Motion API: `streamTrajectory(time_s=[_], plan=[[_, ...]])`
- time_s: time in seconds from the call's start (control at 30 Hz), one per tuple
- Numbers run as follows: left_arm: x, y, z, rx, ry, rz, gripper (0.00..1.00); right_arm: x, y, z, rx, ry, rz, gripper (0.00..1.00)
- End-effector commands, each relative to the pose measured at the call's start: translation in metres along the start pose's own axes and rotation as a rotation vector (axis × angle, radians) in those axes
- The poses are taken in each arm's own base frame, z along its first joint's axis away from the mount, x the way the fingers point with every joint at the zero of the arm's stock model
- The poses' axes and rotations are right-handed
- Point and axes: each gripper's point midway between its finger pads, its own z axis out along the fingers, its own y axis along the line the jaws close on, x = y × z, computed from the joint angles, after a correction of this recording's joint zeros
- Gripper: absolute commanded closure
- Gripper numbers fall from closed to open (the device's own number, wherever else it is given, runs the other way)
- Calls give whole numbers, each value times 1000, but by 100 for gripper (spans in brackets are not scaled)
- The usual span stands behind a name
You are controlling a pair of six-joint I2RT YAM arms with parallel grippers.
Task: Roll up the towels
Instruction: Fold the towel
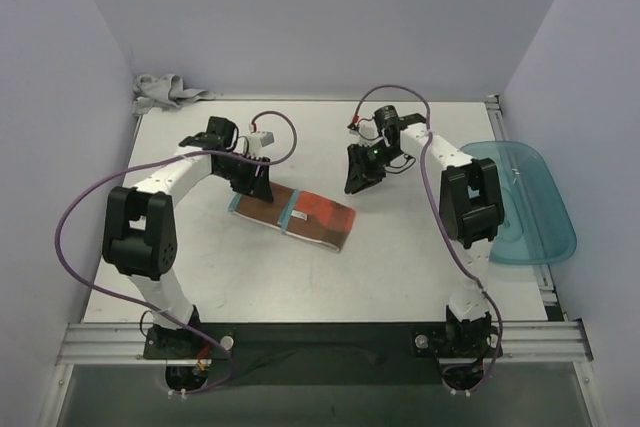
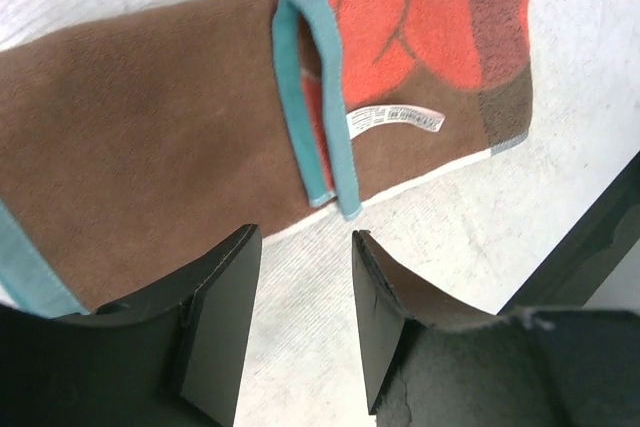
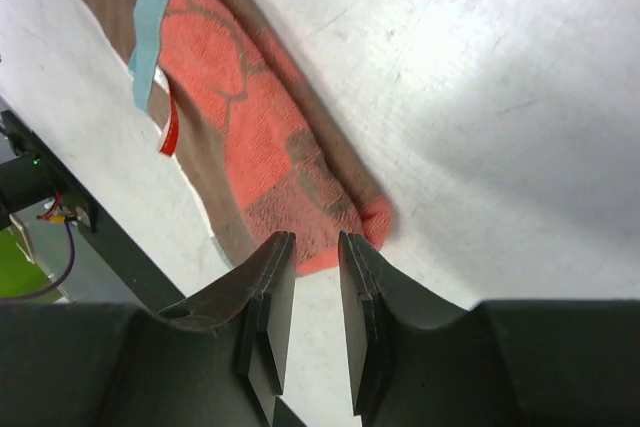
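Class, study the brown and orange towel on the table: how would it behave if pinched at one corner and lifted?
The brown and orange towel would probably droop limply; it lies flat with a terry pile. Likely light, as it looks thin. Its teal loop might snag a finger.

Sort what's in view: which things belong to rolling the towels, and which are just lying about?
Belongs to the job:
rust-brown towel, lying in the middle of the workspace
light grey towel, bunched in the far left corner

Just lying about:
teal plastic tray, off to the right, nothing in it
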Motion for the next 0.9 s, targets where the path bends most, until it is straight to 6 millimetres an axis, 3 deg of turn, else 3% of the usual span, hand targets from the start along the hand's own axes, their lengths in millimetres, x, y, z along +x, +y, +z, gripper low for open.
streamTrajectory(time_s=[0.0, 0.2, 0.27, 0.33, 0.37, 0.4, 0.47, 0.5, 0.53, 0.57, 0.7, 0.8, 0.83, 0.87], plan=[[24, 22, -4, -48, 54, -31, 48, 11, -19, 21, 37, 82, 34, 74], [39, 52, 12, -98, 131, -66, 51, 30, -29, 37, 27, 144, 75, 77], [42, 60, 21, -102, 156, -75, 51, 43, -28, 40, 8, 172, 97, 79], [33, 66, 25, -106, 151, -64, 53, 54, -21, 40, -22, 190, 110, 84], [35, 71, 33, -100, 169, -73, 54, 68, -20, 42, -37, 218, 131, 86], [21, 73, 35, -98, 146, -51, 55, 74, -14, 39, -49, 220, 134, 89], [16, 73, 52, -79, 168, -30, 56, 99, -4, 45, -80, 248, 148, 91], [8, 73, 57, -77, 167, -8, 56, 102, 6, 43, -87, 239, 140, 91], [-11, 73, 58, -83, 140, 29, 56, 107, 11, 45, -96, 242, 130, 91], [-12, 77, 69, -80, 157, 33, 56, 119, 27, 49, -131, 273, 110, 91], [-44, 62, 85, -11, 138, 91, 53, 141, 57, 47, -172, 311, 25, 87], [-72, 44, 73, 54, 72, 106, 49, 134, 64, 33, -202, 285, 22, 87], [-78, 42, 65, 67, 50, 93, 48, 132, 64, 26, -201, 274, 28, 87], [-91, 24, 48, 122, 2, 91, 45, 125, 65, 18, -205, 245, 38, 88]])
